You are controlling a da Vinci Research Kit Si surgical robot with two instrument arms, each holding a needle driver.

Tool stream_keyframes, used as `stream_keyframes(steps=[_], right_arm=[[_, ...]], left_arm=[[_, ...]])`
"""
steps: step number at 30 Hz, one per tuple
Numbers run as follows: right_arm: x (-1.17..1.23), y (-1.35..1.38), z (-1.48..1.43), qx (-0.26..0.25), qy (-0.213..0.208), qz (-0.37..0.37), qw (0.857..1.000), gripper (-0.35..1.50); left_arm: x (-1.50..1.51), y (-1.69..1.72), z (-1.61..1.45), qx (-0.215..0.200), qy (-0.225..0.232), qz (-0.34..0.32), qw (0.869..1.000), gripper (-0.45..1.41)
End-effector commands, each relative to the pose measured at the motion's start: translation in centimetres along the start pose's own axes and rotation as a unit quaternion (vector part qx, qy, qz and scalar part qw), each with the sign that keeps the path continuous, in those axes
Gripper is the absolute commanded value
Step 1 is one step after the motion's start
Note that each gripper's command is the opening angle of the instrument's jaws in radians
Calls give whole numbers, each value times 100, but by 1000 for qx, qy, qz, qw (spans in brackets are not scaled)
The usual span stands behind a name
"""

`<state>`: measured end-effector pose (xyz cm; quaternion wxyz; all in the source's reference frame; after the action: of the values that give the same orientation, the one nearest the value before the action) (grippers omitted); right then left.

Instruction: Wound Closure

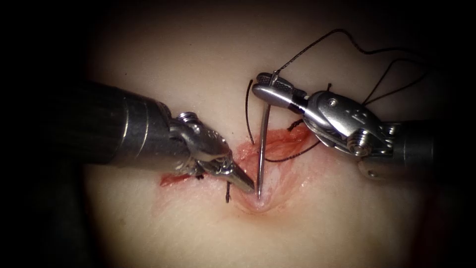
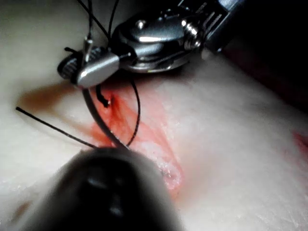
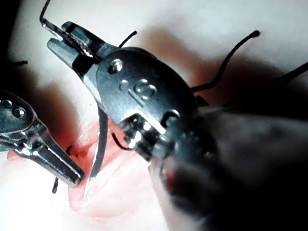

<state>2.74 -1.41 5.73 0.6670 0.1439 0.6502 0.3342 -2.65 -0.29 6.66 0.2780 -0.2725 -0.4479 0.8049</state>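
My right tool (image 1: 262, 84) is shut on the curved needle (image 1: 263, 144) near its thread end, above the cut (image 1: 285, 144) in the tissue. The needle runs steeply down and its tip sinks into a dimple in the tissue at the cut's lower end. My left tool (image 1: 246, 185) comes in from the left, shut and holding nothing. Its tip presses on the tissue just left of the needle tip. The right wrist view shows the right tool (image 3: 60, 38) on the needle (image 3: 98, 144), with the left tool (image 3: 72, 175) beside the point. Black thread (image 1: 347, 37) loops from the needle's tail.
A loose thread strand (image 1: 247, 111) curves down left of the needle. A short cut end (image 1: 228, 192) sticks up under the left tool. Red fluid (image 1: 171, 179) stains the tissue on the left. More thread (image 1: 292, 156) crosses the cut beneath the right tool.
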Motion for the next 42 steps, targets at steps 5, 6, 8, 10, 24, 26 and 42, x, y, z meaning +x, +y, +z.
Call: stream_keyframes(steps=[5,6,8,10,24,26,42], right_arm=[[1,0,9,4,-2,1,1000,-35],[2,1,9,3,-2,1,1000,-35],[6,2,9,2,0,3,1000,-35],[11,4,10,2,3,3,1000,-35],[26,10,11,0,16,-9,1000,-35],[26,10,11,1,16,-9,1000,-35],[25,10,13,3,16,-13,1000,-35]], left_arm=[[5,2,-4,-4,2,1,1000,-45],[7,3,-9,-6,3,0,1000,-45],[8,8,-19,-12,2,10,1000,-45],[7,13,-26,-16,1,22,1000,-45],[-38,40,21,-68,-95,23,993,-45],[-34,39,25,-65,-94,23,993,-45],[-4,10,39,-26,-23,12,999,-45]])
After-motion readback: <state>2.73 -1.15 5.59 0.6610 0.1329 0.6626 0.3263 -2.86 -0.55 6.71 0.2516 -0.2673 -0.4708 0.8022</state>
